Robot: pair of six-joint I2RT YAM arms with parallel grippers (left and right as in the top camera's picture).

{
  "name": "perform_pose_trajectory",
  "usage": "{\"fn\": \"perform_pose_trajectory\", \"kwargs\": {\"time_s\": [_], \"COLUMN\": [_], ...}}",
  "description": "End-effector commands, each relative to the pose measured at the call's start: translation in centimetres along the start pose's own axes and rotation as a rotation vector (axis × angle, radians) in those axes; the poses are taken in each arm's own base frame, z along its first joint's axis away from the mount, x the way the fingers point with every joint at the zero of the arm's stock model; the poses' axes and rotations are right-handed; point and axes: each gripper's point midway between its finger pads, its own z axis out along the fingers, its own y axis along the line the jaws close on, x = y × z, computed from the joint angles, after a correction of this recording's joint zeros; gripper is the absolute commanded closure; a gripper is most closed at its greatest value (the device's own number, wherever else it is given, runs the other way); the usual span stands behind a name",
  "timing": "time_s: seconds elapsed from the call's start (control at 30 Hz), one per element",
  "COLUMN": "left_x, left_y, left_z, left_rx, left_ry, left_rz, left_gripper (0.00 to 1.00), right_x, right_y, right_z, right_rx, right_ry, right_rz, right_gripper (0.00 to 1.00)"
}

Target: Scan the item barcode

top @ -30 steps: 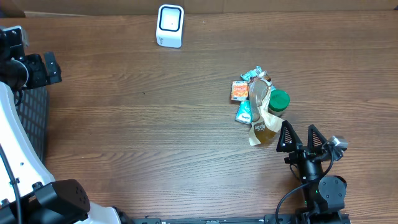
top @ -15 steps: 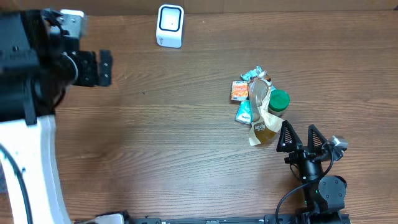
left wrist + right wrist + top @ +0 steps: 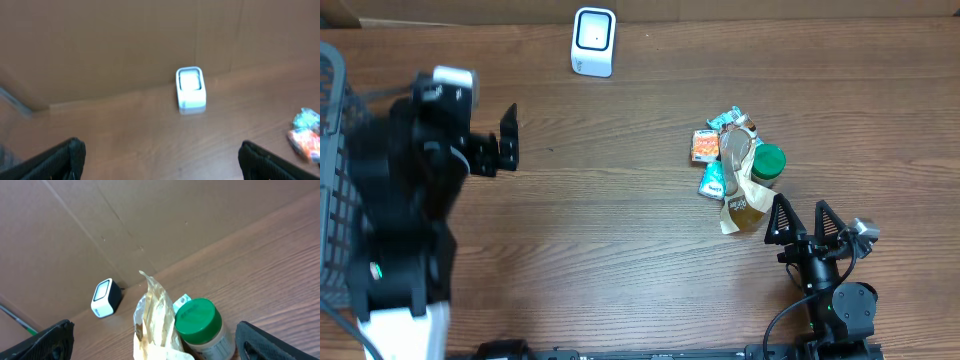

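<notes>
1. The left pincer (image 3: pixel 510 140) is spread wide and pinches nothing. Its fingers are black and blocky, and from above it looks blurred.
2. Far ahead of it stands the scanner (image 3: pixel 593 41), a small white plastic box with rounded corners and a smooth pale window. It is close to the plain brown cardboard wall (image 3: pixel 125 45).
3. The right pincer (image 3: pixel 802 222) is also spread and empty. Its two black fingers are thin and pointed, like a V.
4. The items lie in a pile just in front of the right pincer. The nearest is a crinkled clear bag (image 3: pixel 740 190) with something brownish inside.
5. A jar (image 3: pixel 767 163) touches the bag on its right side. It has a round, smooth green lid that faces up.
6. Behind the bag lie small glossy packets (image 3: pixel 705 146), flat in shape: one orange, the others teal.
7. The desk (image 3: pixel 620 230) is dark brown wood with fine grain lines.
8. A grey plastic basket (image 3: pixel 335 200) stands left of the left pincer.
</notes>
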Motion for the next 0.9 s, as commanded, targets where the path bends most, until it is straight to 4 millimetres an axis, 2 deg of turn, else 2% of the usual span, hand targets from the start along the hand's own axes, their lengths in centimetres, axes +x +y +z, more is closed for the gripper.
{"fn": "perform_pose_trajectory", "kwargs": {"time_s": [0.0,0.07,0.2,0.3,0.4,0.47,0.6,0.77,0.87], "left_x": [1.9,3.5,6.6,8.4,11.6,13.3,15.5,18.3,21.7], "left_y": [-2.7,-3.8,-4.6,-5.0,-5.0,-4.7,-4.1,-3.2,-3.7], "left_z": [-1.6,-2.3,-3.4,-4.2,-4.8,-4.5,-3.8,-2.9,-1.8], "left_rx": [0.089,0.11,0.09,0.07,0.01,-0.022,-0.073,-0.119,-0.086], "left_ry": [-0.139,-0.234,-0.355,-0.438,-0.515,-0.507,-0.487,-0.37,-0.23], "left_rz": [0.039,0.063,0.094,0.115,0.151,0.142,0.125,0.093,0.074], "left_gripper": [0.0,0.0,0.0,0.0,0.0,0.0,0.0,0.0,0.0], "right_x": [0.1,0.1,0.1,0.1,0.1,0.1,0.1,0.1,0.1], "right_y": [-0.2,-0.2,-0.2,-0.2,-0.2,-0.2,-0.2,-0.2,-0.2], "right_z": [0.0,0.0,0.0,0.0,0.0,0.0,0.0,0.0,0.0], "right_rx": [0.003,0.003,0.003,0.003,0.004,0.004,0.003,0.003,0.003], "right_ry": [-0.006,-0.006,-0.006,-0.006,-0.006,-0.006,-0.006,-0.006,-0.006], "right_rz": [-0.011,-0.011,-0.011,-0.011,-0.011,-0.011,-0.011,-0.011,-0.011], "right_gripper": [0.0,0.0,0.0,0.0,0.0,0.0,0.0,0.0,0.0]}}
